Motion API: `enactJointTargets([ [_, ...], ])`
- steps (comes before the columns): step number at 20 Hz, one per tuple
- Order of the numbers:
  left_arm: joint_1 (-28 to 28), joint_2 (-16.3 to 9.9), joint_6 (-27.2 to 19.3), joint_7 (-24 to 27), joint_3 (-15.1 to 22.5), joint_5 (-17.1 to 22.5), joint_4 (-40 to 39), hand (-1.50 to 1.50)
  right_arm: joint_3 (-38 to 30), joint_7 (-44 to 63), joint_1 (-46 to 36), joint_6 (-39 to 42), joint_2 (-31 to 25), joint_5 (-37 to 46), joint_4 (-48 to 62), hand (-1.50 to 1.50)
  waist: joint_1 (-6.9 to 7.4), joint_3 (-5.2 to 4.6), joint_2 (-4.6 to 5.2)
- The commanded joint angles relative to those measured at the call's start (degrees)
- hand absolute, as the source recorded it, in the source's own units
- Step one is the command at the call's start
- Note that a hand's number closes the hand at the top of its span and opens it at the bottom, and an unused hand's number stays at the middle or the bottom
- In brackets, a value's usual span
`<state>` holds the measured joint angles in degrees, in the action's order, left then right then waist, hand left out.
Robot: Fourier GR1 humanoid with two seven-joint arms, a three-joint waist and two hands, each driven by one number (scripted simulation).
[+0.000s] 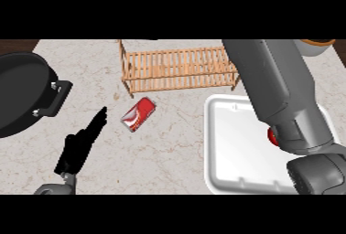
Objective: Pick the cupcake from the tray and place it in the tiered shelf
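Left hand (79, 146) rests at about eight o'clock on the surface (155, 151), fingers straight and apart, holding nothing, likely parked clear of the work; a red can (138, 114) lies on its side just beyond it. Right forearm (280, 91) crosses the white tray (226, 151) from five o'clock up toward one o'clock, and its hand is out of sight, so I cannot tell its state. Only a red sliver (272, 135) peeks from under that arm on the tray, perhaps the cupcake, while the wooden tiered shelf (179, 68) stands at twelve o'clock and a black pan (20, 91) at nine.

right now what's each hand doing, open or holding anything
left hand: open, fingers straight, holding nothing
right hand: hidden by its own forearm, cannot be told
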<state>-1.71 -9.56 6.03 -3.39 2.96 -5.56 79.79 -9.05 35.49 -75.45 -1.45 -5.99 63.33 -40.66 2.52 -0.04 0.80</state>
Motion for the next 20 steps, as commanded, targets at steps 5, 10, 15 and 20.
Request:
enactJointTargets([
  [5,-0.9,0.2,0.6,-0.5,0.9,-0.3,1.4,0.0,-13.1,-4.0,-2.6,-8.4,4.6,-13.1,6.8,1.5,1.59,0.17,0.73],
  [10,-1.0,1.0,-0.2,0.3,1.3,-1.3,-0.8,0.0,-22.4,-9.0,-2.1,-13.3,5.9,-25.4,7.8,-1.5,1.66,0.13,0.83],
  [15,1.1,2.6,-0.4,0.4,2.6,-1.2,0.6,0.0,-26.5,-20.3,-1.8,-20.2,5.7,-29.9,8.8,-1.5,1.67,0.09,0.71],
  [20,-1.0,1.3,-0.9,1.6,0.2,-1.2,-1.9,0.0,-28.9,-25.0,-2.7,-30.1,3.8,-31.5,7.3,-1.5,0.12,0.02,0.34],
])
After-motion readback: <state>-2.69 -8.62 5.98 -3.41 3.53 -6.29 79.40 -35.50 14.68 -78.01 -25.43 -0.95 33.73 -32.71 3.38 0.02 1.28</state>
